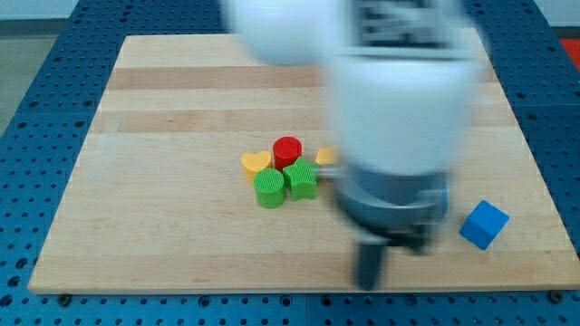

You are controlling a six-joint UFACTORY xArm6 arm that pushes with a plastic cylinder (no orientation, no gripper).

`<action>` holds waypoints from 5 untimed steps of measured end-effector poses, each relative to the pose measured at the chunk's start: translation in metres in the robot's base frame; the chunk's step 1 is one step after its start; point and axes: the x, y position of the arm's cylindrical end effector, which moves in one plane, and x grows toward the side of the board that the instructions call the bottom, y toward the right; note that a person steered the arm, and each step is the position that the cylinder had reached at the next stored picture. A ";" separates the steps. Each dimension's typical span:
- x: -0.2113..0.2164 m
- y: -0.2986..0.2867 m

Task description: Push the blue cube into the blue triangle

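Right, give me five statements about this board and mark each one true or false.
1. The blue cube sits near the wooden board's right edge. True.
2. My tip touches the blue cube. False: it is apart from it, to the view's left and lower.
3. The red cylinder lies above the green cylinder in the view. True.
4. The yellow heart is alone at the view's top right. False: it sits in the central cluster, beside the red cylinder.
5. The blue triangle is in plain sight. False: only a blue sliver shows behind the arm.
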 end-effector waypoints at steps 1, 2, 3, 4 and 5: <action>-0.001 0.134; -0.001 0.165; -0.041 0.153; -0.102 0.118; -0.098 0.117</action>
